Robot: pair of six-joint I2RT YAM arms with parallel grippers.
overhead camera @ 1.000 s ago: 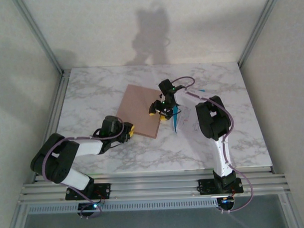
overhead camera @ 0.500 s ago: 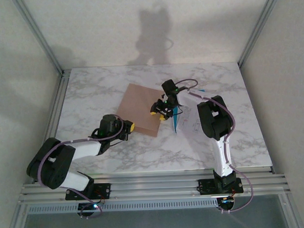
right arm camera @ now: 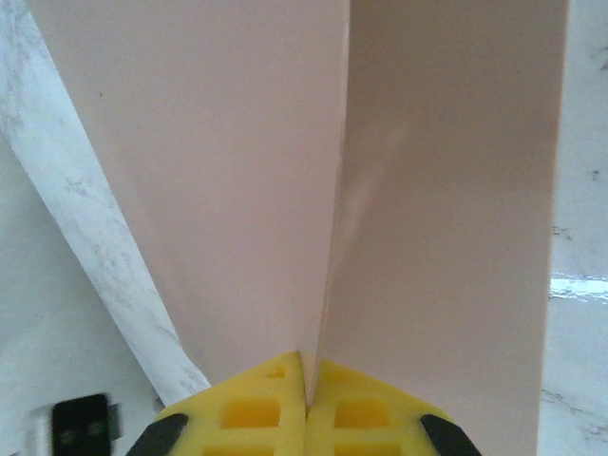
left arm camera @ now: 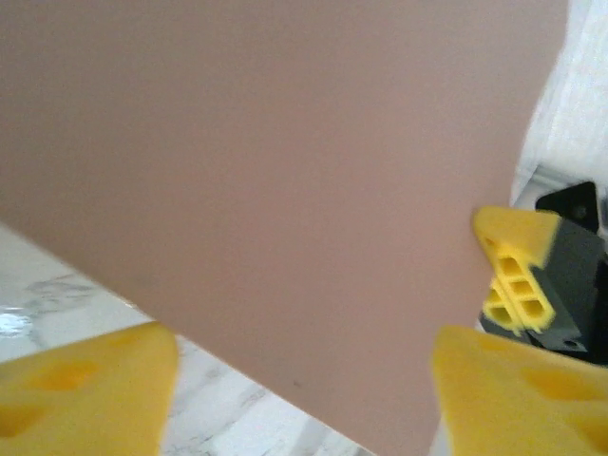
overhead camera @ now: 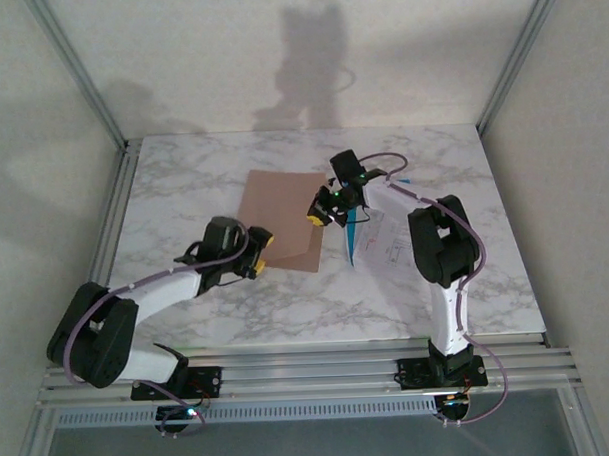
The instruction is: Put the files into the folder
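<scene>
The tan folder point(overhead camera: 277, 221) lies mid-table, and its right edge is raised. My right gripper point(overhead camera: 324, 209) is shut on that raised cover edge point(right arm camera: 334, 237), which runs away from the yellow fingertips point(right arm camera: 249, 404) with tan card on both sides. My left gripper point(overhead camera: 256, 251) is open at the folder's near corner. In the left wrist view its yellow fingers point(left arm camera: 85, 389) flank the tan card point(left arm camera: 285, 171) without touching it, and the right gripper's yellow finger point(left arm camera: 518, 275) shows beyond. The files lie right of the folder: white printed sheets over a cyan sheet point(overhead camera: 353, 236).
The marble table point(overhead camera: 183, 182) is bounded by aluminium rails point(overhead camera: 119, 224) on the left and along the near edge. Open marble lies left of and behind the folder. The right arm's cable point(overhead camera: 388, 185) arcs above the files.
The right gripper has moved up, raising the folder's right edge. The left gripper has risen at the folder's near corner, and the folder has turned slightly.
</scene>
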